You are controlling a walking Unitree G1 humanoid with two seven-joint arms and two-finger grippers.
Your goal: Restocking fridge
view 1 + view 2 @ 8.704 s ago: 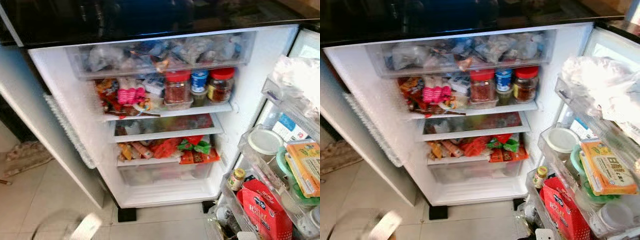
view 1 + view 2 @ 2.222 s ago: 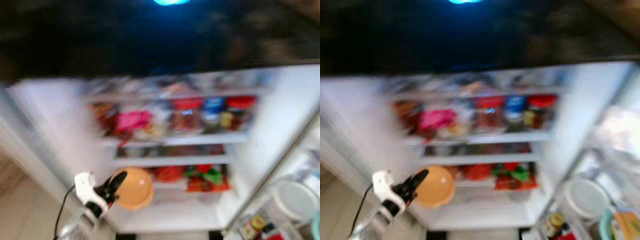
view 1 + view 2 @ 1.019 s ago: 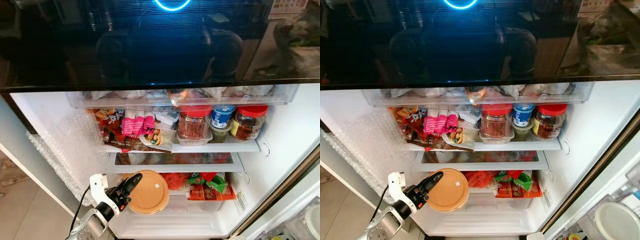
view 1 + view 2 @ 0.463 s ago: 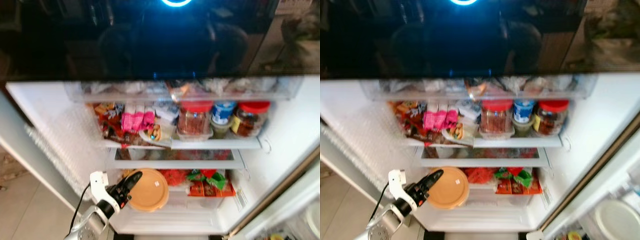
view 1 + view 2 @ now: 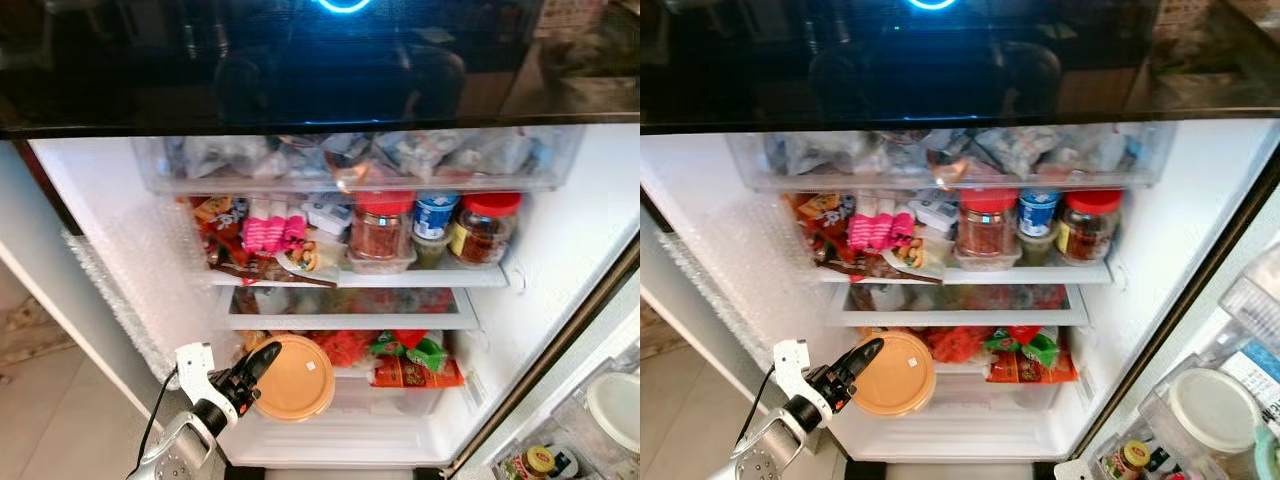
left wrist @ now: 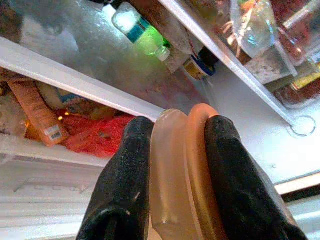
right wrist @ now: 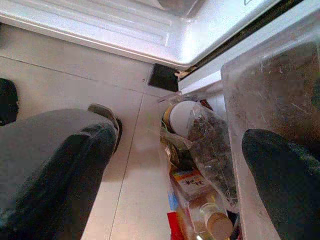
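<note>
From the head camera, I look down into an open fridge [image 5: 560,270]. My left gripper [image 5: 262,362] reaches up from the lower left and clamps a round tan lidded container [image 5: 295,377] by its left rim. The container stands on edge, its flat lid facing me, in front of the lowest shelf [image 5: 300,388]. That shelf holds a red bag [image 5: 345,347] and green-and-red packets [image 5: 412,358] just to the right of the container. The free room lies below and right of it, so I judge the move goes inward, with the left arm the one placed to make it. Above, red-lidded jars [image 5: 382,228] and a pink packet [image 5: 272,233] crowd a higher shelf.

In the left wrist view, the two black fingers [image 6: 125,175] pinch the container's edge between them, lid seam upright. Beyond it lie an orange packet [image 6: 37,107] and a green bottle [image 6: 137,31], detail the head view lacks.

In the right wrist view, the right gripper [image 7: 175,160] hangs idle, fingers spread wide, over floor tiles [image 7: 75,75] beside the door bins [image 7: 265,115].
</note>
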